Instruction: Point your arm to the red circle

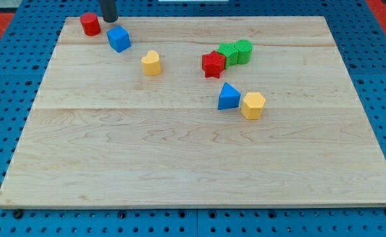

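The red circle block (91, 24) stands near the top left corner of the wooden board (179, 158). My tip (109, 20) is at the view's top, just right of the red circle and a little above the blue cube (119, 39). A small gap shows between my tip and the red circle.
A yellow block (151, 63) lies right of the blue cube. A red star-like block (213, 64) touches a green block (228, 54), with a second green block (243, 51) beside it. A blue triangle (228, 97) and a yellow hexagon (253, 105) sit mid-board.
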Robot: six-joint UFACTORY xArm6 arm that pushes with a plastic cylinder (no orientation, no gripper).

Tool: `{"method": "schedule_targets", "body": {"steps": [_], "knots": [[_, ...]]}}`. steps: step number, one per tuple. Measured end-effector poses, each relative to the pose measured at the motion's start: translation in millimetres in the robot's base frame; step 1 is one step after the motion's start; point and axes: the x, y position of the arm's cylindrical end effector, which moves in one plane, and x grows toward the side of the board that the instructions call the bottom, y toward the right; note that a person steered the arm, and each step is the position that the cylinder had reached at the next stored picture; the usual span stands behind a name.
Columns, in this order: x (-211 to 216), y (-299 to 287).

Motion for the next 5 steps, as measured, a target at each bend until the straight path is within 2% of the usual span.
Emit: {"method": "schedule_targets", "body": {"steps": [2, 3, 4, 5], "knots": [[49.7, -9.9], [53.9, -32.8], [53.9, -96.0], [56.1, -108.9]]}}
